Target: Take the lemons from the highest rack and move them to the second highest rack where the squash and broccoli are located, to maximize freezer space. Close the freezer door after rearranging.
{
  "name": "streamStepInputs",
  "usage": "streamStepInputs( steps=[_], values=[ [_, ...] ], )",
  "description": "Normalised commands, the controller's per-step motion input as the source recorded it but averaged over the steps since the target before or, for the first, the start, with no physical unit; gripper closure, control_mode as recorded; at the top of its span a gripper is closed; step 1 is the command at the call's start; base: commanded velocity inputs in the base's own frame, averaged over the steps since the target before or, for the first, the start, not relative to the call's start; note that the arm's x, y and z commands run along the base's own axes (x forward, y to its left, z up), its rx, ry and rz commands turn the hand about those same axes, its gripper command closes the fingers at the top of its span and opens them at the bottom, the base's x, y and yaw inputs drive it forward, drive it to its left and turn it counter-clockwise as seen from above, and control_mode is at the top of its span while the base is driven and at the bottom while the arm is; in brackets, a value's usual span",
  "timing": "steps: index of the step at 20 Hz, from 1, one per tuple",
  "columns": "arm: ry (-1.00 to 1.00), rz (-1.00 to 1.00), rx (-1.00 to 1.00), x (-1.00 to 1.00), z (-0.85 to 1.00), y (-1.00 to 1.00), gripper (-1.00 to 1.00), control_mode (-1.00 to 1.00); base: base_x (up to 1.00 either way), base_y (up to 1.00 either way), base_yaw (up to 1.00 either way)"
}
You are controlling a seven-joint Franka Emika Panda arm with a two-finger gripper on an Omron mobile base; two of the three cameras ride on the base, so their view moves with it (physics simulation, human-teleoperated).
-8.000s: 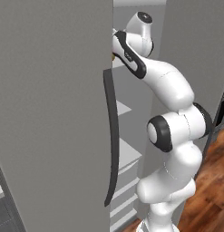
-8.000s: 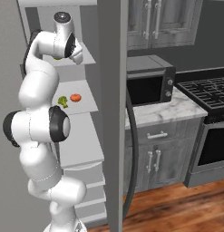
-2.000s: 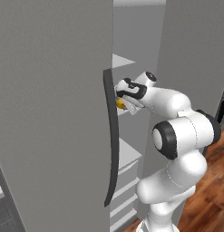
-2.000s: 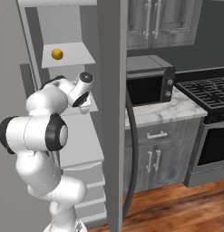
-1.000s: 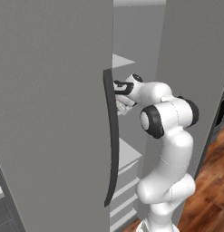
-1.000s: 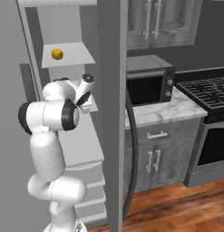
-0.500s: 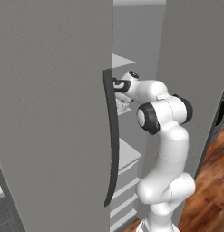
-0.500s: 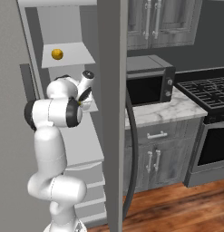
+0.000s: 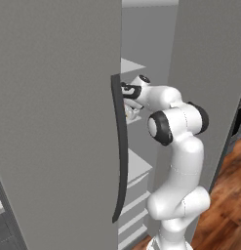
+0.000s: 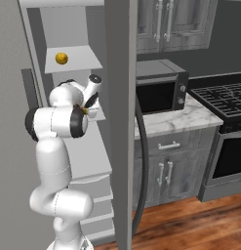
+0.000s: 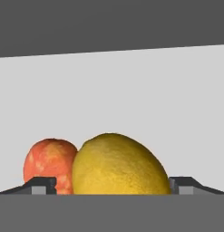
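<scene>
One lemon (image 10: 62,58) sits alone on the highest rack (image 10: 80,67). My arm reaches into the second highest rack (image 10: 98,117), just below it. In the hand view a second lemon (image 11: 119,165) lies close in front of my gripper (image 11: 112,186), between the two widely spread fingertips (image 11: 41,185), on the pale rack floor. An orange-red round item (image 11: 46,162) touches that lemon's left side. From the left base view my gripper (image 9: 126,100) sits at the door's edge, partly hidden behind the dark handle (image 9: 121,146). The gripper is open. The broccoli is hidden.
The open grey freezer door (image 9: 53,122) stands close to the left of my arm. Lower shelves and drawers (image 10: 92,166) lie under the hand. To the right are a microwave (image 10: 158,88), a marble counter (image 10: 175,117) and a stove (image 10: 224,93).
The hand has come down from the highest rack into the second highest rack. The lemon, seen hanging at the gripper two seconds ago, now rests low beside the orange-red item.
</scene>
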Motion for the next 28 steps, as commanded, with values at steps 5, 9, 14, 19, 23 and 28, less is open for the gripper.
streamStepInputs(
  steps=[5,9,14,19,23,28],
  values=[
    [-0.13,0.00,0.00,-0.50,0.42,0.00,-1.00,-1.00,0.00,0.00,0.00],
    [-0.11,0.00,0.00,-0.57,0.50,0.00,-1.00,-1.00,0.00,0.00,0.00],
    [-0.03,0.00,0.00,-0.62,0.50,0.00,-1.00,-1.00,0.00,0.00,0.00],
    [0.00,0.00,0.01,-0.72,0.51,-0.07,-1.00,-1.00,0.00,0.00,0.00],
    [0.00,0.00,0.04,-0.73,0.55,-0.08,-1.00,-1.00,0.00,0.00,0.00],
    [-0.08,0.00,0.08,-0.68,0.56,-0.11,-1.00,-1.00,0.00,0.00,0.00]
  ],
)
